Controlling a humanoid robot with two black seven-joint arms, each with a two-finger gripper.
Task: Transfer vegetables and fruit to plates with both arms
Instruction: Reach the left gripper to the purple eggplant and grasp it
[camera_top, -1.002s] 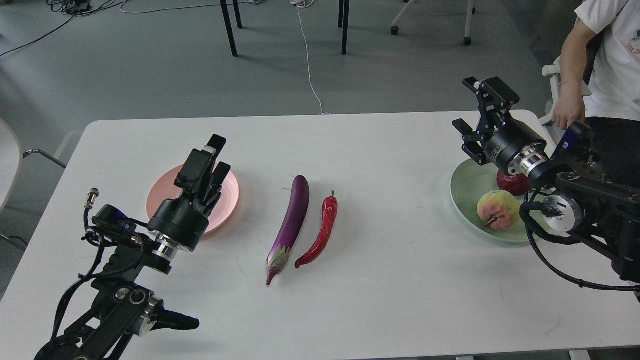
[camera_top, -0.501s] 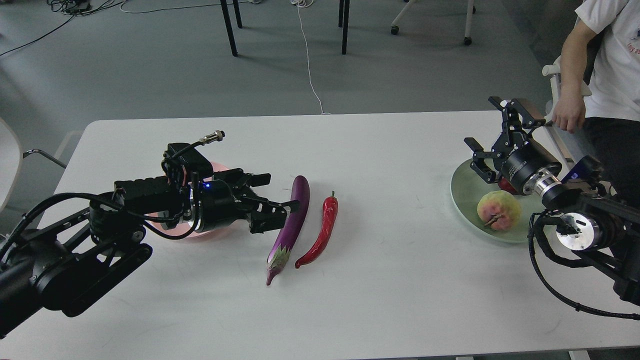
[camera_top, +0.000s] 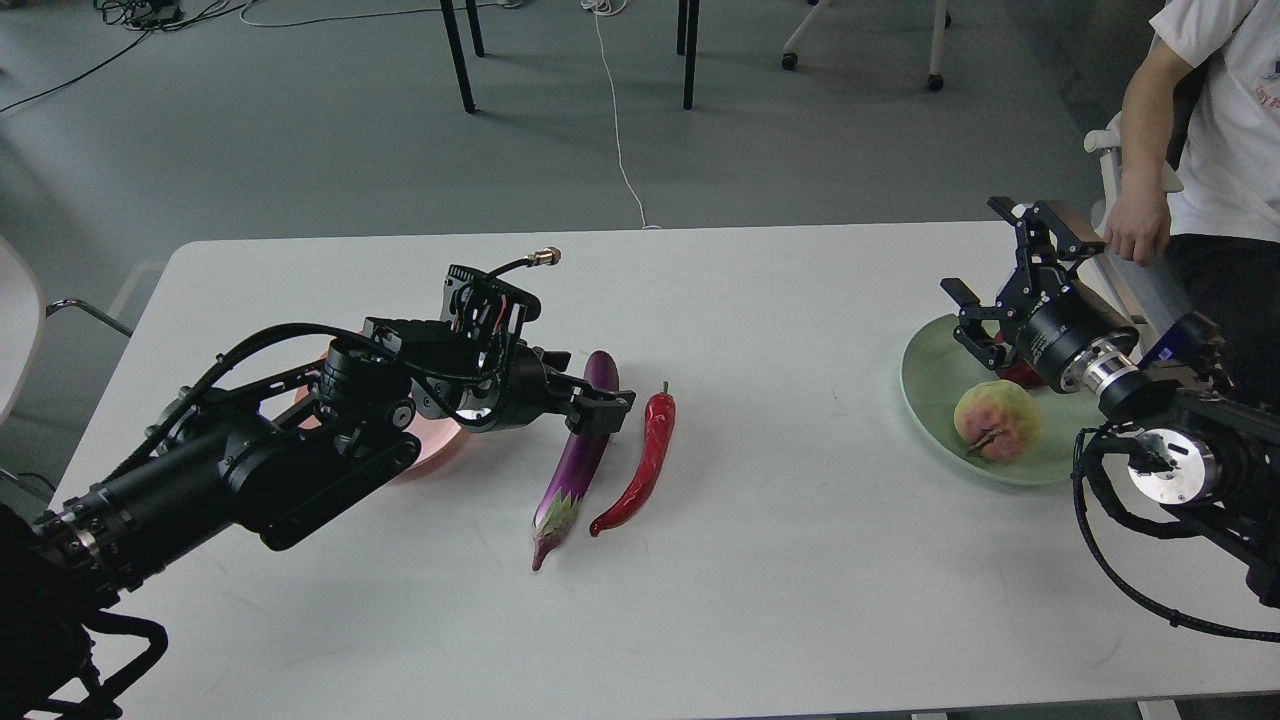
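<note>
Glossy purple eggplant (camera_top: 583, 445) sits below the left gripper (camera_top: 597, 400)'s spread fingers; right gripper (camera_top: 1010, 270) gapes.

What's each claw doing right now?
Left claw: open, fingers above the eggplant, not yet closed on it.
Right claw: open, empty, above the green plate.

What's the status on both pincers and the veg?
Left pincer open above eggplant. Right pincer open above green plate. Chili alongside, close.
</note>
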